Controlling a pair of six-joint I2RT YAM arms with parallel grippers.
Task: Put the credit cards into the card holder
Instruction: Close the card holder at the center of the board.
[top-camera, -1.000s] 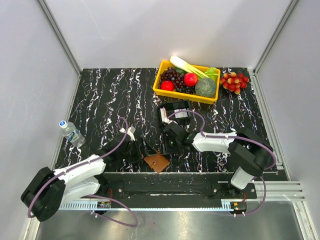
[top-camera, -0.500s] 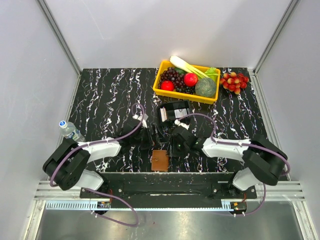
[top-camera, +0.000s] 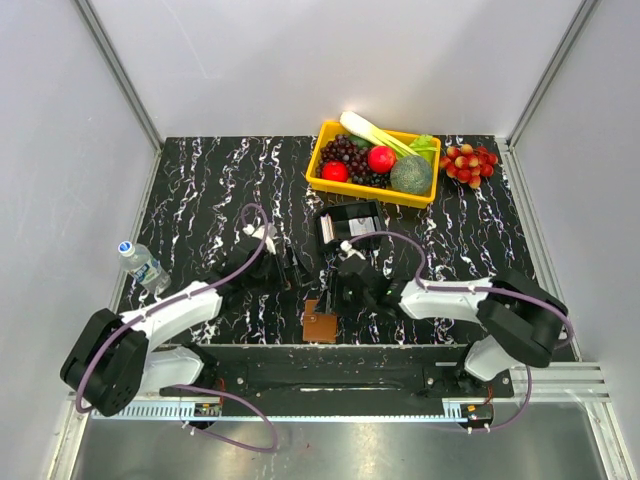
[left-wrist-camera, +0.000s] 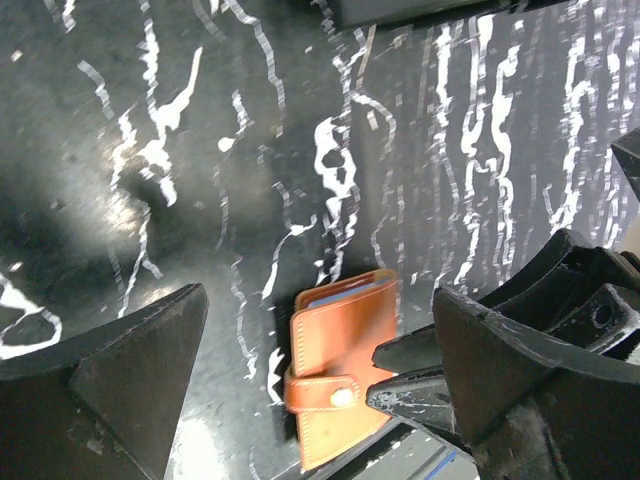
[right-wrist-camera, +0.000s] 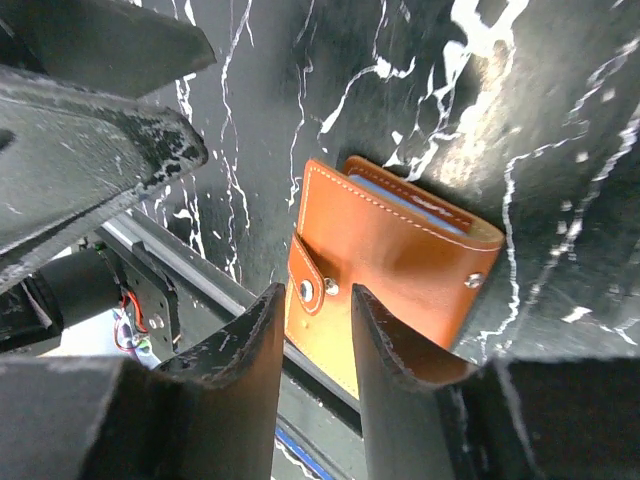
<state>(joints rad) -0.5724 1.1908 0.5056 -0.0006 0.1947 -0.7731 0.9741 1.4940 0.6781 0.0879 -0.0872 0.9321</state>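
The brown card holder (top-camera: 320, 325) lies folded at the table's near edge, its snap tab (left-wrist-camera: 320, 392) across one side. A blue credit card edge (right-wrist-camera: 410, 208) peeks from its open top, also visible as a blue card edge (left-wrist-camera: 345, 293) in the left wrist view. My right gripper (right-wrist-camera: 318, 292) hovers over the tab end of the card holder (right-wrist-camera: 400, 260), its jaws partly apart with nothing between them. My left gripper (left-wrist-camera: 320, 300) stands wide open just behind the card holder (left-wrist-camera: 340, 365), apart from it. In the top view the left gripper (top-camera: 288, 270) and right gripper (top-camera: 347, 297) flank the holder.
A small black box (top-camera: 350, 222) with pale flat things in it stands behind the grippers. A yellow basket (top-camera: 322, 172) of fruit and vegetables is at the back, red grapes (top-camera: 468, 163) to its right. A water bottle (top-camera: 143, 265) stands at the left edge.
The card holder went from skewed to square at the table edge. The left arm swung in toward it, then drew back slightly. The right gripper stays over the holder.
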